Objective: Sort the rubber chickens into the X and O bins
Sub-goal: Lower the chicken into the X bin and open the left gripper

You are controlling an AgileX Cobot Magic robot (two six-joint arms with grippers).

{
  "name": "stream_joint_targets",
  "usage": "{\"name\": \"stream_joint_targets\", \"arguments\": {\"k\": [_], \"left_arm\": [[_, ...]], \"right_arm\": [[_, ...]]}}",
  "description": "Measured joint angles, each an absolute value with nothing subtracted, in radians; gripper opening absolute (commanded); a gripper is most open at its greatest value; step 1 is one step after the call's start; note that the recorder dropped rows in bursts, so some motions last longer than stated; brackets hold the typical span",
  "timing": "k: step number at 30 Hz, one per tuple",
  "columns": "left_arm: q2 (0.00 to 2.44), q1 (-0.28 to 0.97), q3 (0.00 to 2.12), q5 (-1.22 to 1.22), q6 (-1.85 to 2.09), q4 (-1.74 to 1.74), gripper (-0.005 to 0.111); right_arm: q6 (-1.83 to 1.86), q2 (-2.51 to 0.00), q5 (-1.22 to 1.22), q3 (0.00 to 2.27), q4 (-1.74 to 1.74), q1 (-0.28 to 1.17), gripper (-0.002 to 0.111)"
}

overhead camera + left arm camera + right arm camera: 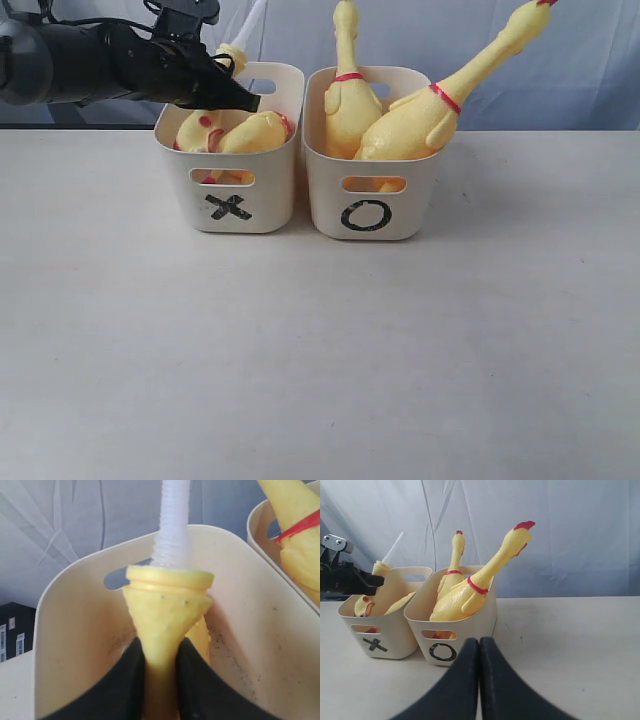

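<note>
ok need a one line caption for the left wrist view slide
Left gripper clamps the small chicken by its yellow body, white stem pointing up, at the X bin opening

The scene is lit evenly and softly in all three views, bright without harsh glare. Only faint, short shadows are cast on the table (320, 380) at the foot of the X bin (275, 190) and O bin (415, 195). A bluish tint is seen on the backdrop (580, 60). In the left wrist view the small chicken (167, 615) is rendered softly and its stem (172, 520) is nearly washed out, while the left fingers (115, 690) are lost in featureless black. In the right wrist view the right fingers (462, 685) are shown dark and soft, and the bins beyond are in focus.
</note>
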State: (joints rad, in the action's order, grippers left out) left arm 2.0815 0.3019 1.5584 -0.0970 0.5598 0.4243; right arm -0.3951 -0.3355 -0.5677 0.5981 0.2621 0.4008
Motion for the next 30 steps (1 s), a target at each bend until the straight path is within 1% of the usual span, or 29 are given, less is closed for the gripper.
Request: {"name": "stream_joint_targets", "arguments": {"k": [2,5,8,11,19,26,28,30], "left_arm": [[2.081,0.302,1.558,-0.097,0.56,0.424,0.034],[2.081,0.302,1.558,-0.097,0.56,0.424,0.044],[2.081,0.302,1.558,-0.097,0.56,0.424,0.048],[2.081,0.302,1.558,-0.097,0.56,0.424,0.05],[2.064,0.302,1.558,-0.148,0.56,0.418,0.05],[1.979,0.3,1.558,-0.264,0.56,0.394,0.049],[1.954,0.3,1.558,-0.333,0.56,0.377,0.044],[1.929,0.3,1.558,-0.409,0.56,0.349,0.034]], "right_arm": [[-0.395,-0.336,-0.57,0.598,0.262,0.401,0.0],[-0.395,-0.336,-0.571,0.598,0.262,0.401,0.0],[-0.395,-0.336,-0.571,0.598,0.262,0.401,0.0],[-0.395,-0.336,-0.571,0.598,0.262,0.401,0.0],[-0.395,-0.336,-0.571,0.598,0.262,0.401,0.0],[-0.395,-0.336,-0.571,0.598,0.262,0.401,0.0],[-0.395,-0.336,-0.574,0.598,0.262,0.401,0.0],[-0.395,-0.336,-0.583,0.598,0.262,0.401,0.0]]}}
